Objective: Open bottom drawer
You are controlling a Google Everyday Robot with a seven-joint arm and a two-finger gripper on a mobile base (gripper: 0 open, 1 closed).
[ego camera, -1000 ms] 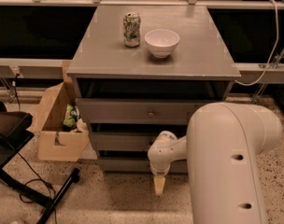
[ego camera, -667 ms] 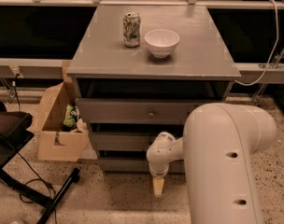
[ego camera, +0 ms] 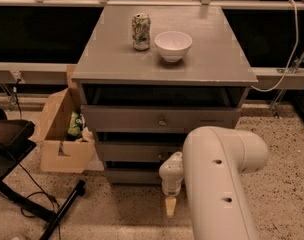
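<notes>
The bottom drawer [ego camera: 134,175] is the lowest of three grey drawer fronts in the cabinet and sits flush with it. Its knob is hidden behind my wrist. My gripper [ego camera: 170,207] hangs pointing down at floor level just in front of the bottom drawer, right of its middle. The white forearm [ego camera: 219,184] covers the right part of the middle drawer [ego camera: 129,151] and of the bottom drawer. The top drawer [ego camera: 122,119] shows its small round knob [ego camera: 162,120].
A green can [ego camera: 141,31] and a white bowl [ego camera: 173,45] stand on the cabinet top [ego camera: 212,59]. An open cardboard box [ego camera: 62,134] sits on the floor left of the cabinet. A black stand with cables [ego camera: 22,184] is at lower left. A speckled floor lies in front.
The white forearm has shifted a little to the left. The gripper has dropped slightly in front of the bottom drawer. The drawers have not moved.
</notes>
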